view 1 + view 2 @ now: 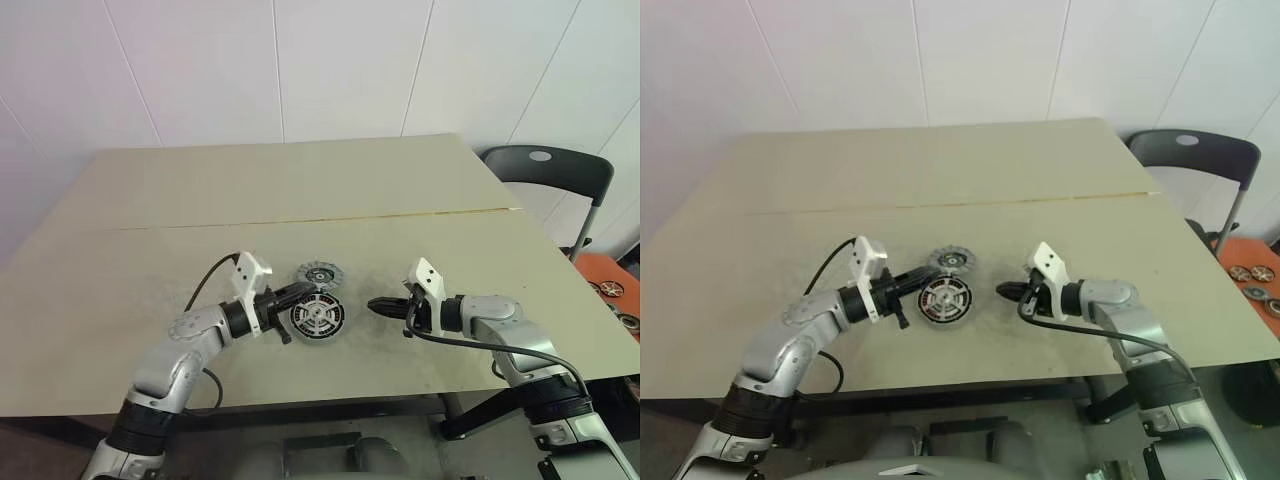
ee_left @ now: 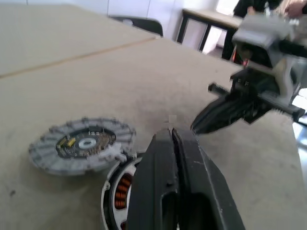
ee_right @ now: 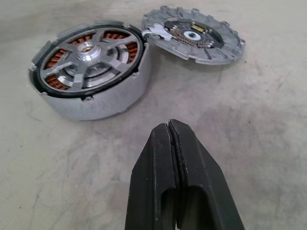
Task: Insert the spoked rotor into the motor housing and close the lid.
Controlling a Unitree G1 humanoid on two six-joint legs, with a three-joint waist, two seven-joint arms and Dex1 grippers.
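On the beige desk [image 1: 420, 170], the motor housing [image 3: 91, 76] stands with the spoked rotor [image 3: 88, 61] already seated inside, copper windings showing between the spokes. The lid [image 3: 194, 36] lies tilted just beside it, its edge resting on the housing rim, so closing the lid is what seems left to do.

Both claws are pinched fully together and hold nothing. The left claw [image 1: 297, 294] sits right at the housing's side, near the lid; the right claw [image 1: 377, 306] points at the housing from a short way off.

Risks, as I judge them: the lid is a thin, flat disc leaning on the housing, so pads may skate over it rather than get under its edge. A closed left claw this close could nudge the housing or shove the lid away when it opens. If lifted by one edge, the lid could tilt and land crooked on the rim, jamming against the rotor.

The housing is a short, smooth metal drum with a black ring inside its rim. The lid is silvery-grey, its edge scalloped with small lugs, its centre dark with small parts. The desk surface looks matte and scuffed.
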